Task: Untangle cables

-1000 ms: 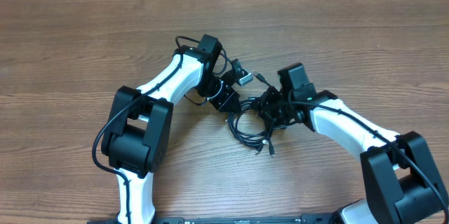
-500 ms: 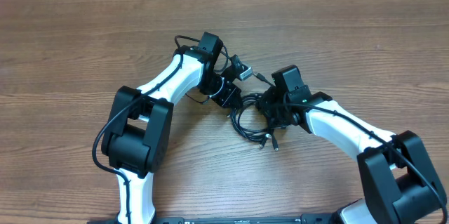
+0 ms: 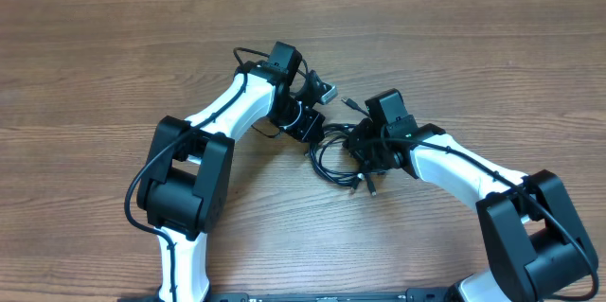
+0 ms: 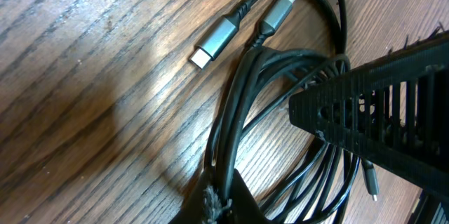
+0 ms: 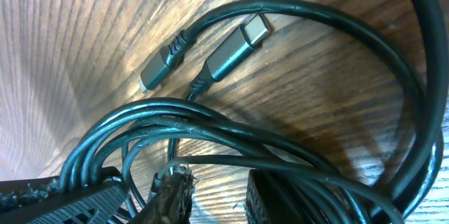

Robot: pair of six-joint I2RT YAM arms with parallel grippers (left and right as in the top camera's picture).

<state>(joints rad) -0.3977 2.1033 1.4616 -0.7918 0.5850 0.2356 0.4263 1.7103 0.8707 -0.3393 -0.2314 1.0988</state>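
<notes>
Near the middle of the table (image 3: 114, 56), between the two arms, the cables (image 3: 333, 162) lie in one loose black bundle of overlapping loops. By my reading the job is at an early stage: no cord lies apart from the others, and the loops cross one another too often for me to count the cords. What is free are some of the plug ends. Two grey ones (image 4: 210, 47) rest side by side on the bare wood just clear of the coil, and a thinner tip (image 3: 365, 188) sticks out at the bundle's near edge. Drawing one cord out of the loops and laying it apart from the rest is not yet done for any of them.

The left hand (image 3: 305, 124) sits at the bundle's left edge, low over the wood. In its wrist view several strands gather into a tight sheaf that runs straight into its closed fingertips, so I judge it clenched on the cables.

The right hand (image 3: 363, 148) is at the bundle's opposite edge, close to the left one, with the coil spread below and between them. In its own view its fingers (image 5: 175, 197) stand somewhat apart, wood shows in the gap, and a thin strand crosses just in front of the tips while the thicker loops arch above. Whether it pinches any strand or only hovers against them I cannot tell.
</notes>
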